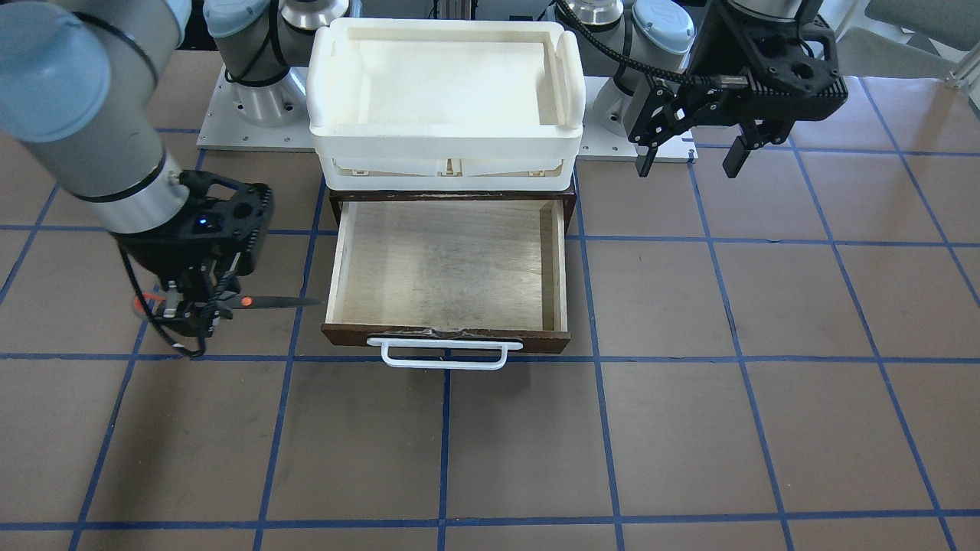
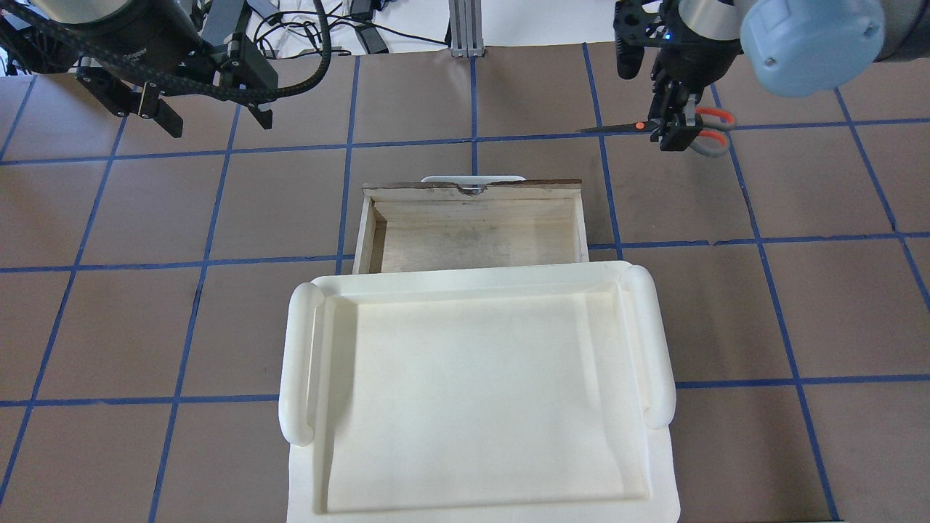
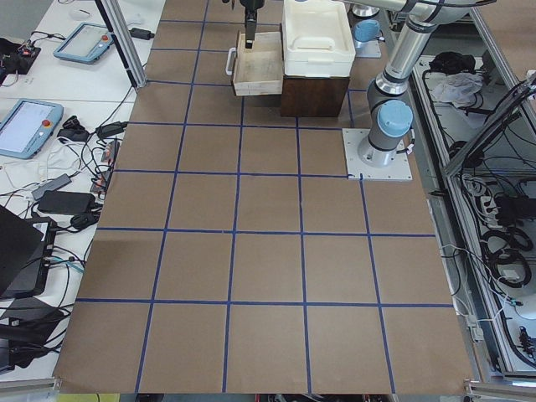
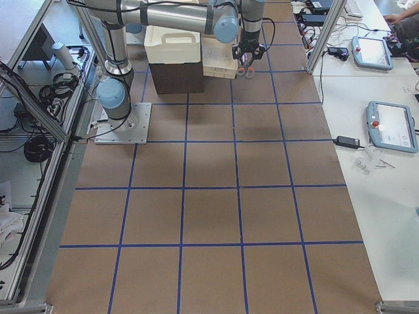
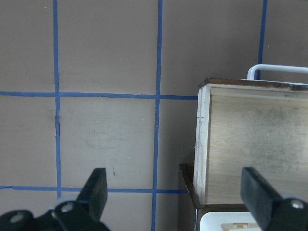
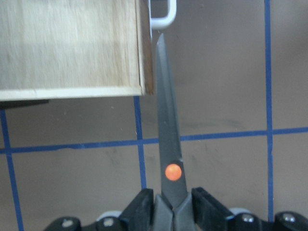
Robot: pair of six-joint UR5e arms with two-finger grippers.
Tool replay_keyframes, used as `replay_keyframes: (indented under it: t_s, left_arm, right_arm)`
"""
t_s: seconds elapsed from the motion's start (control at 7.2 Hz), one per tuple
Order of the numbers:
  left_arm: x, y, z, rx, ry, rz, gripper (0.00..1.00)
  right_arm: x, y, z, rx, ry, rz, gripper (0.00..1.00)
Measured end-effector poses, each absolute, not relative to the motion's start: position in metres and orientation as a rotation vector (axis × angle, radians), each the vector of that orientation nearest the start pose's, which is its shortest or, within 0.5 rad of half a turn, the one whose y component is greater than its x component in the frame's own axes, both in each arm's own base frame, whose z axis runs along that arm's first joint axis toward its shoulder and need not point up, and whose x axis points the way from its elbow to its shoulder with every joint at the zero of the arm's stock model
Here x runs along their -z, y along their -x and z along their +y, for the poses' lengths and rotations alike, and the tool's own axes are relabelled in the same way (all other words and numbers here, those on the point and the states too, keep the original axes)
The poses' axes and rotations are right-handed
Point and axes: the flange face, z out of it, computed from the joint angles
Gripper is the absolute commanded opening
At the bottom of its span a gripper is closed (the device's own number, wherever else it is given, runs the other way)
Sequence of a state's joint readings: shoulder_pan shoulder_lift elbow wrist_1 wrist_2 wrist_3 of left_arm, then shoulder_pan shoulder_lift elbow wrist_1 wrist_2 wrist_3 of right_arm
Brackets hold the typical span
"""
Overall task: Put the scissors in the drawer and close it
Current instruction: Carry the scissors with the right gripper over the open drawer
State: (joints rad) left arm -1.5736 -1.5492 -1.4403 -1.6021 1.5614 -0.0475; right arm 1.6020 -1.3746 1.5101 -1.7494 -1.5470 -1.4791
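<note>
Scissors (image 1: 260, 301), small, with slim dark blades, grey-and-orange handles and an orange pivot dot, sit level in the clamped fingers of the robot's black two-finger right gripper (image 2: 677, 138). The grip is just behind the pivot. The closed blades point at the wide, shallow wooden drawer (image 1: 334, 260), which has a dark brown front, stands pulled out and holds nothing.

The tip lies just beside the drawer's outer side wall, near the front corner and the white bar handle (image 1: 444, 353). Whether it rides above the rim cannot be told from these views. If it is too low, a sideways carry would likely ram the point into the wall and twist the scissors in the narrow grip.

Releasing too early could leave them lying across the rim, or with a blade propped on it (either would likely jam the drawer when pushed shut under the white plastic tray (image 1: 444, 145) stacked above).

The black left gripper (image 1: 690, 162) hangs spread wide and empty over the brown, blue-taped table (image 1: 766, 428), well apart from the drawer.
</note>
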Motion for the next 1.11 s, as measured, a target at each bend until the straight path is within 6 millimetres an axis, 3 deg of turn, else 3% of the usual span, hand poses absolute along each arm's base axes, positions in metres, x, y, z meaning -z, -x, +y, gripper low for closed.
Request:
replay_keyframes:
  t_s: [0.56,0.69,1.11]
  left_arm:
    - [-0.558,0.136,-0.49,0.183,0.067,3.148,1.0]
    - [-0.558,0.136,-0.49,0.182,0.067,3.148,1.0]
    - [-0.561,0.136,-0.488,0.191,0.067,3.144,1.0]
  right_arm:
    - [-0.406,-0.276,-0.504,0.108,2.143,2.306,0.0]
    - [-0.397,-0.295,-0.492,0.123,2.13,2.32,0.0]
    - [-0.364,-0.319,-0.468,0.146,2.065,2.374,0.0]
